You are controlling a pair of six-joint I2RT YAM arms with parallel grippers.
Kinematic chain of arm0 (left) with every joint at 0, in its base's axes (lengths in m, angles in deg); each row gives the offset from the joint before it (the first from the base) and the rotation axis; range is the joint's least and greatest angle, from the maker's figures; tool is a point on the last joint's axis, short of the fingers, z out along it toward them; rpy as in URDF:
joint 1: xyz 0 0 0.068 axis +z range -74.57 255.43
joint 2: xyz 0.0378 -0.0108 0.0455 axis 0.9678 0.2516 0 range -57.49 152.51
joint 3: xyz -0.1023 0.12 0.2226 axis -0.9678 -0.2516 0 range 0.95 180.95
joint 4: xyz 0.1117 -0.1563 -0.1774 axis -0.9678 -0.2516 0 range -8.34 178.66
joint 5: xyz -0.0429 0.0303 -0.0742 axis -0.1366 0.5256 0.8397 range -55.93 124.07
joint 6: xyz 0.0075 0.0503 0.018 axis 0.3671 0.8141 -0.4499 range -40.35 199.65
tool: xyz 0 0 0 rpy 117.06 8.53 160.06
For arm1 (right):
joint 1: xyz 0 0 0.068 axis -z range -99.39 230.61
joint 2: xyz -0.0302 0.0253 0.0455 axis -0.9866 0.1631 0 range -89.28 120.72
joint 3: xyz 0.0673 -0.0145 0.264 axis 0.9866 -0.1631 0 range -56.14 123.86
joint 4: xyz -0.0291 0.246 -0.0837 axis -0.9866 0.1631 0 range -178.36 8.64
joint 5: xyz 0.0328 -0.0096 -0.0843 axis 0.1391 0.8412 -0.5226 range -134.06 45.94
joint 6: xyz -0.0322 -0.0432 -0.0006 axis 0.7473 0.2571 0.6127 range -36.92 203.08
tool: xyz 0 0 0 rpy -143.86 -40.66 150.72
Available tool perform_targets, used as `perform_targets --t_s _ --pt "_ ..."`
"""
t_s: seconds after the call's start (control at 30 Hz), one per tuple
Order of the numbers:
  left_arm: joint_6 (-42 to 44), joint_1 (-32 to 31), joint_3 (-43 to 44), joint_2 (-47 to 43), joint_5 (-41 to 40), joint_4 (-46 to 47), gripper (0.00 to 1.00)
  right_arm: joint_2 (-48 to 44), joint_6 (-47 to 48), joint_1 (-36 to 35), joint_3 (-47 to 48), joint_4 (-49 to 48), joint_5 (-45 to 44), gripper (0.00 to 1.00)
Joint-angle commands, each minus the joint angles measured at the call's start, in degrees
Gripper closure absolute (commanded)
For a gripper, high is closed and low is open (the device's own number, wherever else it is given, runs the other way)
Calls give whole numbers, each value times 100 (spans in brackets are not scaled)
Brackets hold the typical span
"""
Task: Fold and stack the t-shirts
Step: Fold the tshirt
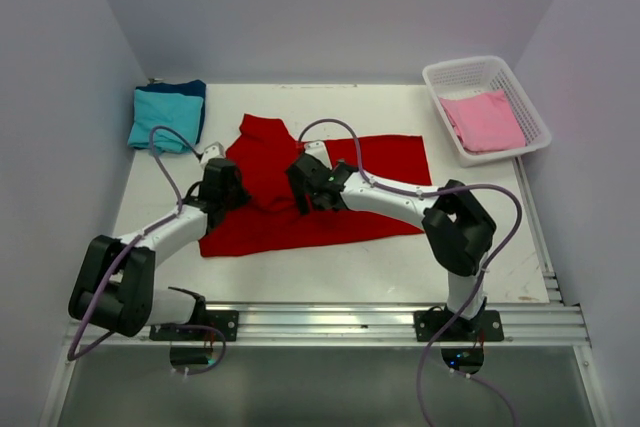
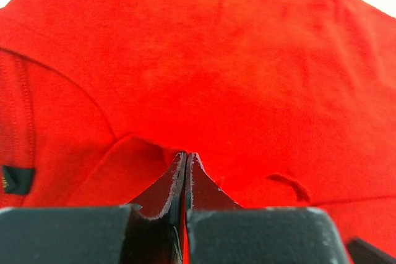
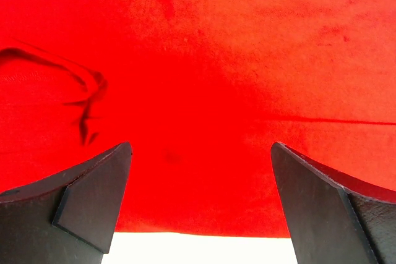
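Note:
The bright red t-shirt lies spread across the middle of the table, with one part bunched up toward the back left. My left gripper sits at its left side. In the left wrist view it is shut, its tips pinching a fold of red cloth. My right gripper is over the shirt's middle. In the right wrist view it is open wide and empty just above the red cloth, near a hem. A teal t-shirt lies folded on a dark blue one at the back left.
A white lattice basket stands at the back right with a pink t-shirt inside. Bare white table runs along the front, and a strip of it shows below the hem in the right wrist view. Grey walls close in the sides and back.

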Motion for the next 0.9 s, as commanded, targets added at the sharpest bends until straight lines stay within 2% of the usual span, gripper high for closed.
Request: perform_targets --t_s 0.0,0.23,0.57,0.6,0.63,0.7,0.73,0.8,0.83,0.87 --pt "-186 176 202 166 -189 293 100 -371 -117 4 -112 -204 -218 1" --pt "-344 484 35 430 119 758 100 -582 -91 4 -244 -151 -279 1" --pt "-441 581 -1 737 593 1663 99 -706 -82 4 -384 -125 -394 1" --pt "-423 581 -10 799 646 1725 93 -714 -82 4 -384 -116 -402 1" --pt "-414 581 -18 808 681 1848 72 -723 -82 4 -384 -107 -411 1" --pt "-406 590 -88 826 752 2015 59 -741 -82 4 -393 -107 -411 1" --pt "-423 599 -123 799 752 2094 40 -767 -91 4 -402 -107 -437 1" --pt "-554 599 -211 633 481 2113 18 -785 -82 4 -402 -89 -464 1" --pt "-590 599 -255 563 358 2113 0 -811 -82 4 -411 -63 -508 1" --pt "-607 599 -290 466 139 2104 0 -829 -82 4 -420 -54 -517 1"
